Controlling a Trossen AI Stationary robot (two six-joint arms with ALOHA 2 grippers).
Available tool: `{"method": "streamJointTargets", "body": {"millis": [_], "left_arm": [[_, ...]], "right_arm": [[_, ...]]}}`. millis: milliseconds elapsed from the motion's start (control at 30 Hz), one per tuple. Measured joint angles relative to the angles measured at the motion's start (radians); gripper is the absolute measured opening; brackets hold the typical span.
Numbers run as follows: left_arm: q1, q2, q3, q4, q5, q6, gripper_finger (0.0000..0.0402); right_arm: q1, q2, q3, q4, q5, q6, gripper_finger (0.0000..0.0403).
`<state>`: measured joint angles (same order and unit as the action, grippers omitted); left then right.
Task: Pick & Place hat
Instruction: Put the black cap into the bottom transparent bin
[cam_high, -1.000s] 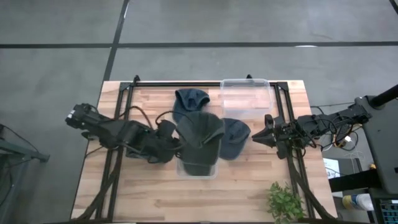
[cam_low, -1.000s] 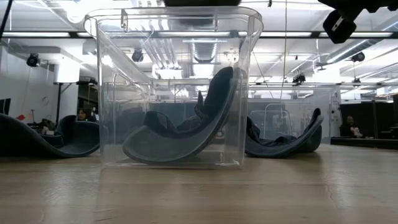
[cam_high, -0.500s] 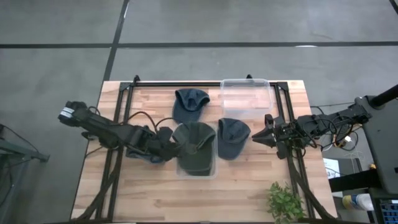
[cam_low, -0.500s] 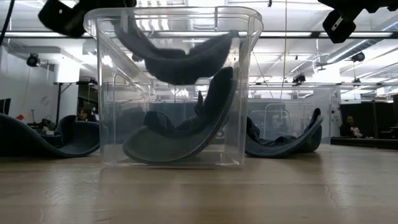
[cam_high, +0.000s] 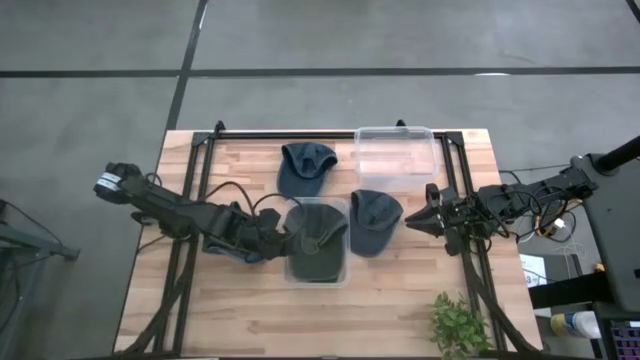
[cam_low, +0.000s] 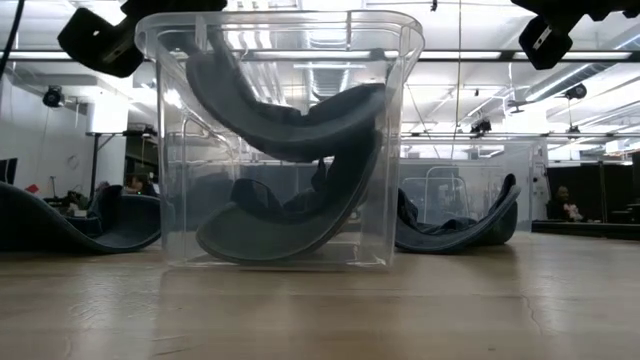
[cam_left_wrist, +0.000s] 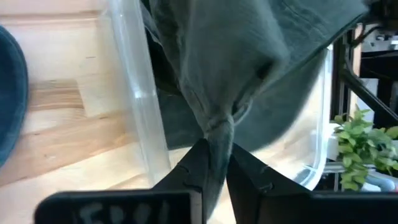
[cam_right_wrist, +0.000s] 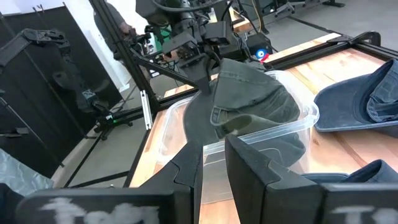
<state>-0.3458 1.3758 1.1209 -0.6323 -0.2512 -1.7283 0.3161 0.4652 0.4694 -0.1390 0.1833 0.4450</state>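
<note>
A dark green cap (cam_high: 318, 232) hangs in my left gripper (cam_high: 288, 240) and is partly inside the clear bin (cam_high: 318, 282) at the table's near middle. In the low view the cap (cam_low: 290, 120) sags inside the bin's walls (cam_low: 400, 150) and reaches another dark cap (cam_low: 280, 225) that rests on the bin's floor. My left gripper (cam_left_wrist: 216, 155) is shut on the cloth. My right gripper (cam_high: 428, 218) waits at the table's right, above the wood; its fingers (cam_right_wrist: 213, 152) stand a narrow gap apart and touch nothing. My left gripper pinches a bunched fold (cam_left_wrist: 217, 127) at the green cap's edge between its two fingers. It comes from the table's left, over the bin's left wall. The cap hangs slack past the fingers into the bin, and its lower part lies against the cap underneath.
Three blue caps lie on the wood: one (cam_high: 305, 165) toward the far edge, one (cam_high: 375, 222) right of the bin, one left of the bin partly under the left arm. A second clear bin (cam_high: 395, 155) stands at the far right. A green plant (cam_high: 460, 325) sits at the near right corner. Black frame rails run along both sides.
My left gripper has come down toward the bin with the green cap. A second ago the cap hung spread out high above the bin; it has now sunk inside the walls and settled against the cap below. The right arm has kept still.
</note>
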Motion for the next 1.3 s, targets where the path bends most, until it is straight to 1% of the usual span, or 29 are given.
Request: {"method": "streamJointTargets", "body": {"millis": [333, 433, 633, 833, 1000, 1133, 1233, 1300], "left_arm": [[0.001, 0.0, 0.003, -0.004, 0.0, 0.011, 0.0053], [0.001, 0.0, 0.003, -0.011, -0.001, 0.057, 0.0054], [0.004, 0.0, 0.003, -0.082, -0.011, 0.139, 0.0057], [0.006, -0.013, 0.003, -0.1, 0.002, 0.176, 0.0083], [0.006, -0.058, 0.007, -0.117, 0.001, 0.148, 0.0091], [0.005, -0.088, 0.042, -0.11, -0.043, 0.124, 0.0092], [0.005, -0.095, 0.092, -0.109, -0.097, 0.145, 0.0092], [0.006, -0.095, 0.127, -0.109, -0.109, 0.177, 0.0091]], "right_arm": [[0.0, 0.0, 0.0, 0.0, 0.0, 0.0, 0.0063], [0.0, 0.0, 0.0, 0.001, 0.0, 0.0, 0.0063], [0.0, 0.0, 0.0, 0.001, 0.0, 0.0, 0.0063], [0.0, 0.0, 0.0, 0.002, 0.0, 0.015, 0.0063], [0.0, 0.0, 0.0, 0.002, 0.0, 0.016, 0.0063], [0.0, 0.0, 0.0, 0.002, 0.0, 0.016, 0.0063], [0.0, 0.0, 0.0, 0.002, 0.0, 0.016, 0.0063], [0.0, 0.0, 0.0, 0.002, 0.0, 0.016, 0.0063]]}}
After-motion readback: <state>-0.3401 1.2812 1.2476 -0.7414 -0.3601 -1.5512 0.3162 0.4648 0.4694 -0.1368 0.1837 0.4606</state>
